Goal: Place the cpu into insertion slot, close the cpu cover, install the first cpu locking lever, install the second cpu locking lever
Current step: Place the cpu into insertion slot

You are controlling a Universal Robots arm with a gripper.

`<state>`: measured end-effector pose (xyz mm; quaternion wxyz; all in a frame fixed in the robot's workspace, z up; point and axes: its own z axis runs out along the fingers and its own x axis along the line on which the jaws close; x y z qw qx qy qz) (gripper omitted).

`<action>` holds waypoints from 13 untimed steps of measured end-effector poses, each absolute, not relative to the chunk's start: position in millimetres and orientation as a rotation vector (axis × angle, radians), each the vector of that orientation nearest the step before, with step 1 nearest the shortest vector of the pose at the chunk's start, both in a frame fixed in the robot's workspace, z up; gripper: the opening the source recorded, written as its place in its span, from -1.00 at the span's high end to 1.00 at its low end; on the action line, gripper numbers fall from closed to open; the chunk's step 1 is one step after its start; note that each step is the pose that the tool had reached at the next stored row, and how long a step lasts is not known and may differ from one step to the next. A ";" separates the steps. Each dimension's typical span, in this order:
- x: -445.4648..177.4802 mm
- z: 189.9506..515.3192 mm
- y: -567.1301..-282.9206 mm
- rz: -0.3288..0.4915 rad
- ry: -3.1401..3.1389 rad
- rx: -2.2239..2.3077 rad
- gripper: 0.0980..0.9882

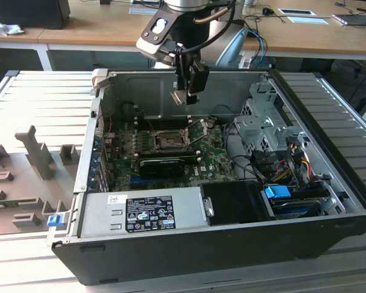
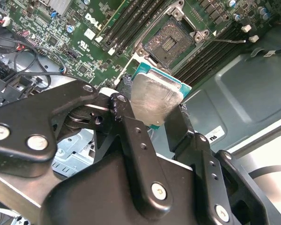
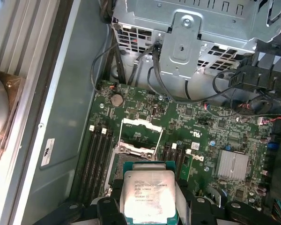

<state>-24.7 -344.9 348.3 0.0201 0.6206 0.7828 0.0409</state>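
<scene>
Second wrist view: cpu [image 2: 154, 93] clamped in my tool [image 2: 150, 110]

I see its fingers [image 2: 119, 105] pressing opposite edges of the chip. It hangs above the motherboard [image 2: 75, 51], apart from the bare insertion slot [image 2: 169, 42], whose cpu cover [image 3: 141, 121] stands open.

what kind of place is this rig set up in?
Probably a lab or workshop for PC assembly: an open computer case on a slatted metal bench, wooden desks behind, and the gripper holding the cpu over the motherboard.

Cpu [image 2: 152, 93] in claw [image 2: 152, 111], above board [image 1: 219, 162], near slot [image 2: 168, 43], apart. Slot mid-board. Board in case [image 1: 189, 244]; cage [image 1: 265, 119] at exterior view's right edge.
</scene>
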 end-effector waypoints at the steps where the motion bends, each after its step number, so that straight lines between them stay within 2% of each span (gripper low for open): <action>1: -24.7 348.2 -344.8 0.127 2.427 1.927 0.04; 13: -24.7 346.7 -344.8 0.126 2.411 1.946 0.04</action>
